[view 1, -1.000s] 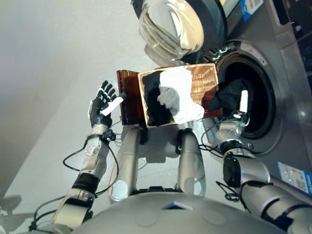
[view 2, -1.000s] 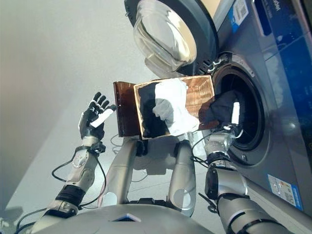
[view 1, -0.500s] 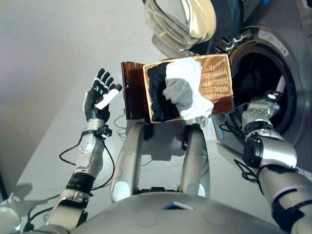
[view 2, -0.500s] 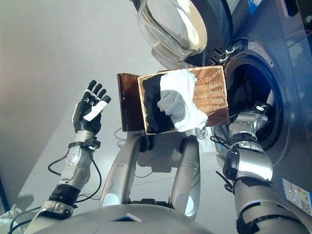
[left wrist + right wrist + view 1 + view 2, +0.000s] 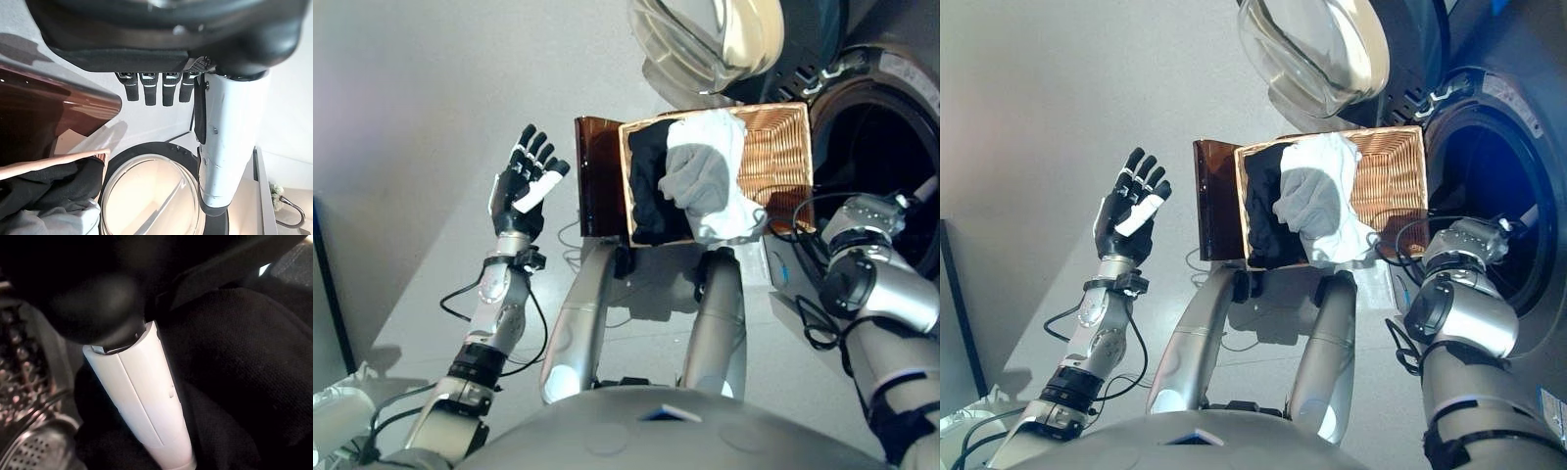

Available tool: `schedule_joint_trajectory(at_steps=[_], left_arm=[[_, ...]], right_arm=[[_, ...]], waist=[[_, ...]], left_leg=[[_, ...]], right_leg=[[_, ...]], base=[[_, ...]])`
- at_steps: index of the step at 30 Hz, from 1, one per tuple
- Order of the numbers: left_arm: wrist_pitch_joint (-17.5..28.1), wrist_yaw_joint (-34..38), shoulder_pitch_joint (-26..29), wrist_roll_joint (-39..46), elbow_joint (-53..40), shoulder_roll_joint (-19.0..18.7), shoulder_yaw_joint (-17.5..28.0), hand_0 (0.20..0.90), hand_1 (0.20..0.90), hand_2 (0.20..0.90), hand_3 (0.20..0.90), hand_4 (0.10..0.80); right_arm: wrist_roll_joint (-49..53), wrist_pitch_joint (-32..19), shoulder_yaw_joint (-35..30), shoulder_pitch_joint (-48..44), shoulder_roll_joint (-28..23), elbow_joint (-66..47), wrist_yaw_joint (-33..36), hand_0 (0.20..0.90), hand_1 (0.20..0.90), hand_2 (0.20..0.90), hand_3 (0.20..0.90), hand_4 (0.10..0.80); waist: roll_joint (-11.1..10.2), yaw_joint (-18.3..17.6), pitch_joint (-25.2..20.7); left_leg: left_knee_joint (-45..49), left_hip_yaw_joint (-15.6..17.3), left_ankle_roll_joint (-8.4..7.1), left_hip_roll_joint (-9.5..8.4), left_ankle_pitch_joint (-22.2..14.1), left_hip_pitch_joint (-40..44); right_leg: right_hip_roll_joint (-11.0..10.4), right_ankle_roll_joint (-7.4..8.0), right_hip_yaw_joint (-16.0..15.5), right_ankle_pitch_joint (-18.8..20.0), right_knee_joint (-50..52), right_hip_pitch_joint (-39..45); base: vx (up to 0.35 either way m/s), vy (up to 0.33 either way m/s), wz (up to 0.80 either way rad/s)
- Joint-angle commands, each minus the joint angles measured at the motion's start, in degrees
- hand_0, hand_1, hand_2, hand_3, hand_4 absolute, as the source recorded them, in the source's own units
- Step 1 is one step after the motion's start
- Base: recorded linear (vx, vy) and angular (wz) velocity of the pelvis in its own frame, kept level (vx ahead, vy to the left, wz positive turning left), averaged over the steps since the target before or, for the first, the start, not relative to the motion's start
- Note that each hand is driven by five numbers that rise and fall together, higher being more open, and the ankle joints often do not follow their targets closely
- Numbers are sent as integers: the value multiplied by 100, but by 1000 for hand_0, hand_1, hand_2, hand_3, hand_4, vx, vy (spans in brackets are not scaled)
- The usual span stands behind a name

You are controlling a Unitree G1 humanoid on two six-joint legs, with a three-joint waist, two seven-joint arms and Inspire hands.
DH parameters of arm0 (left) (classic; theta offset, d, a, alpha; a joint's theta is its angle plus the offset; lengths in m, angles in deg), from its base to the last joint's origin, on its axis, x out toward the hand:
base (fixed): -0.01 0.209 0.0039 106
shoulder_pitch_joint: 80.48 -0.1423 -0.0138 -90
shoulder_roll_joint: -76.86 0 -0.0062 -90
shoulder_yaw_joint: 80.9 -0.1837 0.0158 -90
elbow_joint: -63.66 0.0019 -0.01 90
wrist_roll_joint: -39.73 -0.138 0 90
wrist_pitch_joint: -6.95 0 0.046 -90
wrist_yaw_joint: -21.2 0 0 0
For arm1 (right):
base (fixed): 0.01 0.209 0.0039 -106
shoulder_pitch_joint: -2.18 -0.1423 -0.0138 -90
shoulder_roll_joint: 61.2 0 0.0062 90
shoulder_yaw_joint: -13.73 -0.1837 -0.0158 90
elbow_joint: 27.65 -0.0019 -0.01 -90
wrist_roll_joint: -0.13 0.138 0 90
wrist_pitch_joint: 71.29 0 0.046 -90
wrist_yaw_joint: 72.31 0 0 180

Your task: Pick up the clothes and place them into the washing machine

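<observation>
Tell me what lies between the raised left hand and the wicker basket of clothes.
Between the left hand and the wicker basket stands only a dark brown panel, against the basket's side; grey floor fills the rest. Both eye views show it.

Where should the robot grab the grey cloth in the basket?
Probably at its bunched top. The grey cloth lies heaped on the white cloth in the wicker basket, so coming straight down from above looks best. The basket walls block the sides, and the hump gives fingers folds to pinch.

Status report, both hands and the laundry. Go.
Left hand open, raised clear of the basket. Right hand inside the drum against black cloth; fingers unseen. White and grey clothes in the basket. Door open.
</observation>
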Motion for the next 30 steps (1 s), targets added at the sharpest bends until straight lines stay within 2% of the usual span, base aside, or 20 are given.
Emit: schedule_joint_trajectory(at_steps=[1,11,15,18,19,20,25,30], left_arm=[[593,-49,-69,89,-789,-191,363,900,900,900,900,800],[658,-14,-112,151,-977,-253,437,900,900,900,900,800],[642,54,-137,205,-945,-272,414,900,900,900,900,800],[587,160,-130,200,-892,-270,415,900,900,900,900,800],[576,178,-124,200,-885,-270,440,900,900,900,900,800],[578,177,-131,194,-894,-269,462,900,900,900,900,800],[575,167,-163,238,-926,-247,547,900,900,900,900,800],[587,151,-193,295,-950,-273,556,900,900,900,900,800]], right_arm=[[-323,-552,373,-427,-746,-143,-170,200,200,200,200,300],[-453,-792,561,-741,-1100,-454,-23,200,200,200,200,300],[-438,-867,432,-768,-1226,-107,395,200,200,200,200,300],[-342,-846,420,-860,-1110,57,629,200,200,200,200,300],[-298,-841,426,-866,-1036,11,635,502,502,502,502,516],[-311,-759,454,-856,-970,-37,594,900,900,900,900,800],[-365,-709,526,-811,-811,-127,558,900,900,900,900,800],[-461,-549,608,-834,-892,144,631,900,900,900,900,800]], waist=[[11,-53,-491],[-53,-105,-556],[-50,-101,-575],[-32,-88,-584],[-31,-97,-581],[-32,-101,-577],[-29,-129,-548],[-55,-116,-553]], left_leg=[[358,38,-114,-46,-958,274],[263,69,-140,-60,-906,239],[233,66,-136,-75,-908,248],[204,71,-118,-71,-921,293],[198,79,-112,-68,-926,311],[187,96,-107,-61,-928,321],[156,152,-89,-55,-931,320],[125,159,-73,-56,-930,325]], right_leg=[[158,-360,260,892,-687,-234],[169,-350,251,941,-791,-246],[167,-337,247,955,-849,-214],[170,-337,242,960,-880,-176],[172,-334,246,969,-899,-158],[172,-333,245,977,-908,-148],[202,-336,271,1011,-943,-159],[186,-328,275,1041,-993,-153]], base=[[-5,10,-7],[-2,6,-1],[3,5,1],[0,0,0],[0,0,0],[0,0,0],[-7,26,-2],[0,13,-3]])
